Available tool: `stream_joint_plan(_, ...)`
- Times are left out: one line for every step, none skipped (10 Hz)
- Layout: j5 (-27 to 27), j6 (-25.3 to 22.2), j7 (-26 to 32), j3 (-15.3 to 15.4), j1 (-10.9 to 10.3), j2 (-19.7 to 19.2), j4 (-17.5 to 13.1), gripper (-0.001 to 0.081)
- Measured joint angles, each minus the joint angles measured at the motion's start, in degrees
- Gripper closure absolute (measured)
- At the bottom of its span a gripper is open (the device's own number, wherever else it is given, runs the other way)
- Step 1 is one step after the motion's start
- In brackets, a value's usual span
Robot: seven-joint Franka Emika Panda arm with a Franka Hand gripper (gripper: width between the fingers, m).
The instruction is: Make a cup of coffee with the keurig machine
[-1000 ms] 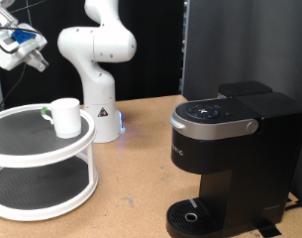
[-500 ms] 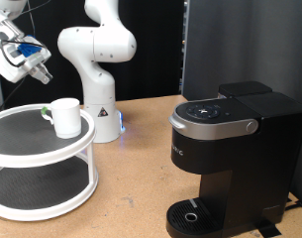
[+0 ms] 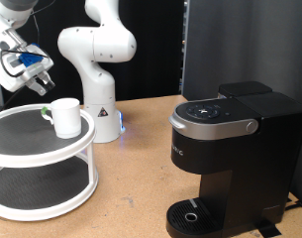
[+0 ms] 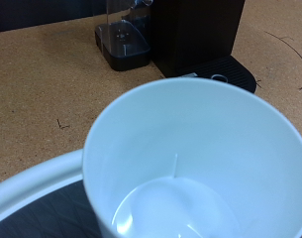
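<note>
The white cup (image 3: 65,116) stands upright on the top tier of a white two-tier round stand (image 3: 42,164) at the exterior view's left. My gripper (image 3: 37,82) hangs above and to the left of the cup, clear of it. In the wrist view the cup's open, empty mouth (image 4: 190,169) fills the picture; no fingers show there. The black keurig machine (image 3: 235,149) stands at the exterior view's right with its lid shut and its round drip tray (image 3: 195,215) bare. It also shows in the wrist view (image 4: 195,35), beyond the cup.
The white robot arm base (image 3: 99,74) stands behind the stand. A dark panel (image 3: 230,45) rises behind the machine. Bare brown table (image 3: 136,188) lies between stand and machine. The machine's own water reservoir shows in the wrist view.
My gripper has moved down and to the right, closer to the cup on the stand. The cup and the machine have not moved.
</note>
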State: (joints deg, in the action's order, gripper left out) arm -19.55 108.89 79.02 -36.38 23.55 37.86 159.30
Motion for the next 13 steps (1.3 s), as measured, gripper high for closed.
stream_joint_plan(0.0, 0.3, 0.0, -0.6, 0.2, 0.0, 0.3, 0.0387)
stream_joint_plan(-0.1, 0.8, 0.1, -1.3, 0.3, 0.0, 0.4, 0.0387)
stream_joint_plan(-0.9, 2.2, 0.2, -1.9, 0.3, 0.0, 0.8, 0.0251)
stream_joint_plan(-1.5, 3.6, 0.4, -2.4, 0.3, 0.0, 1.3, 0.0251)
stream_joint_plan(-2.0, 4.8, 0.4, -2.6, 0.3, 0.0, 1.8, 0.0065)
stream_joint_plan(-2.5, 5.7, 0.6, -2.6, 0.2, -0.1, 2.2, 0.0019)
stream_joint_plan(-2.5, 6.3, 0.8, -2.6, -0.1, -0.4, 2.5, 0.0019)
stream_joint_plan(-2.5, 6.6, 1.3, -2.6, -0.5, -0.9, 2.7, 0.0003)
stream_joint_plan(-2.5, 7.0, 2.1, -2.6, -0.9, -1.5, 2.8, 0.0003)
stream_joint_plan(-2.5, 7.1, 3.2, -2.7, -1.4, -2.2, 2.9, 0.0003)
stream_joint_plan(-2.7, 7.1, 4.3, -2.7, -1.7, -2.9, 3.1, 0.0003)
stream_joint_plan(-2.9, 7.5, 5.3, -2.7, -1.9, -3.5, 3.3, 0.0003)
stream_joint_plan(-3.2, 8.1, 6.1, -2.7, -2.0, -4.1, 3.6, 0.0003)
